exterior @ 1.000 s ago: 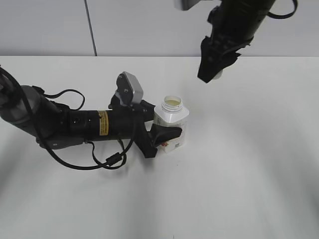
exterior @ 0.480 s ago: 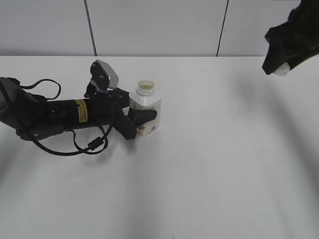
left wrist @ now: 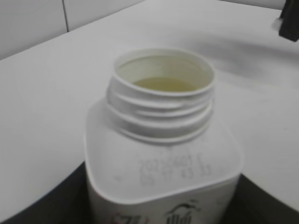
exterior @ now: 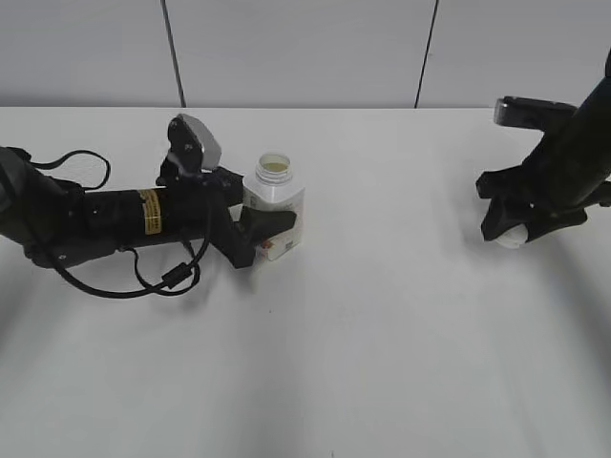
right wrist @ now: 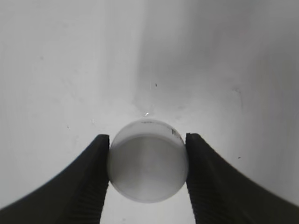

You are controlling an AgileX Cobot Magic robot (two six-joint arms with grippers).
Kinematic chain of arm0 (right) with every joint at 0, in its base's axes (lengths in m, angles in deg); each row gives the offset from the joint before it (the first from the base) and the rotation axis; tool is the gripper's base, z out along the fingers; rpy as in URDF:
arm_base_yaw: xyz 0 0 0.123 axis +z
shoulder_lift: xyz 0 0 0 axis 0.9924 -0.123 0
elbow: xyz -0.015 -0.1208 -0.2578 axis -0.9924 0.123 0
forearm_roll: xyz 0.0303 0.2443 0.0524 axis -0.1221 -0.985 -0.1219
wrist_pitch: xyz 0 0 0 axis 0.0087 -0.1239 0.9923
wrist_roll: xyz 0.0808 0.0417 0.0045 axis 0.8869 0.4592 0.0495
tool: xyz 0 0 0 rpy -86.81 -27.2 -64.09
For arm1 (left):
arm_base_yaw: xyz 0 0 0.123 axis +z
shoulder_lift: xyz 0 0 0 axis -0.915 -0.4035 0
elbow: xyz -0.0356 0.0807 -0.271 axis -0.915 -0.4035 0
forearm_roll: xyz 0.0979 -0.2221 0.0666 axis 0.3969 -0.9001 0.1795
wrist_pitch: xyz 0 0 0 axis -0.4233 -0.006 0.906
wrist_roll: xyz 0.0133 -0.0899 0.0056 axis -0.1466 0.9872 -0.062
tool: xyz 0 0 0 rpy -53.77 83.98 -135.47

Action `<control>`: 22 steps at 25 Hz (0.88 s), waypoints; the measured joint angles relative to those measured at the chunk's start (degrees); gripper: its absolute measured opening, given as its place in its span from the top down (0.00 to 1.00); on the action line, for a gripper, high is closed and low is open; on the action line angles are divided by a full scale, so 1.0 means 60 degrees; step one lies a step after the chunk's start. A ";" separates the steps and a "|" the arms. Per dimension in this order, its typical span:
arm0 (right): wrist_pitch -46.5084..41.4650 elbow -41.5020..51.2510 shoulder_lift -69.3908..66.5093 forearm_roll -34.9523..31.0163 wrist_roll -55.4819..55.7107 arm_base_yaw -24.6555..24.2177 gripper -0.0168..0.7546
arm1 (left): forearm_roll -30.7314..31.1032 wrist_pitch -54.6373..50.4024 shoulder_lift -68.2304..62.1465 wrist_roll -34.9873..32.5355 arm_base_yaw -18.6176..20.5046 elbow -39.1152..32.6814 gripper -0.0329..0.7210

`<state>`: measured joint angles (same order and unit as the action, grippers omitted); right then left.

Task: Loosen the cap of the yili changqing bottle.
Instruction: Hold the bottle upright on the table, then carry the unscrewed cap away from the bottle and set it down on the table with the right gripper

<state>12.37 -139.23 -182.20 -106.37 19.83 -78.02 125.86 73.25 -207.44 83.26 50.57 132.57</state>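
Observation:
The yili changqing bottle [exterior: 275, 215] stands upright on the white table left of centre, white with a red-pink label and an open threaded neck; pale liquid shows inside in the left wrist view [left wrist: 161, 135]. My left gripper [exterior: 272, 227] is shut on its body, dark fingers on both sides. The white round cap [exterior: 514, 235] is off the bottle, at the right, close to the table. My right gripper [right wrist: 147, 161] is shut on the cap [right wrist: 147, 161], one finger on each side.
A grey panelled wall [exterior: 305, 52] runs behind the table's far edge. A black cable [exterior: 162, 277] loops under the left arm. White table surface [exterior: 382, 334] lies between the two arms and in front.
The right gripper with the cap went from above the bottle to the right, then down to just above the table. The left gripper drew the bottle to the left, then held still.

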 joint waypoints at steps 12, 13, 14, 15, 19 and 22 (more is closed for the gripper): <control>0.0865 0.0118 -0.0692 -0.0064 -0.0042 0.0000 0.47 | 0.1587 0.0850 0.0007 0.0099 0.0000 0.0000 0.39; 0.0900 0.0118 -0.0692 -0.0064 -0.0042 0.0000 0.47 | 0.1587 0.0850 0.0007 0.0099 0.0000 0.0000 0.39; 0.0920 0.0118 -0.0692 -0.0064 -0.0052 0.0000 0.47 | 0.1587 0.0850 0.0007 0.0103 0.0000 0.0000 0.39; 0.0928 0.0118 -0.0692 -0.0064 -0.0061 0.0000 0.47 | 0.1587 0.0850 0.0007 0.0110 0.0000 0.0000 0.39; 0.0938 0.0118 -0.0692 -0.0064 -0.0114 0.0000 0.43 | 0.1658 0.0761 0.0007 0.0183 0.0000 0.0000 0.39; 0.0938 0.0118 -0.0692 -0.0064 -0.0216 0.0000 0.42 | 0.1726 0.0680 0.0007 0.0313 0.0000 0.0000 0.39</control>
<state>18.00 -138.52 -186.35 -106.75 18.53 -78.02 136.22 77.33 -207.39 85.14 50.57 132.57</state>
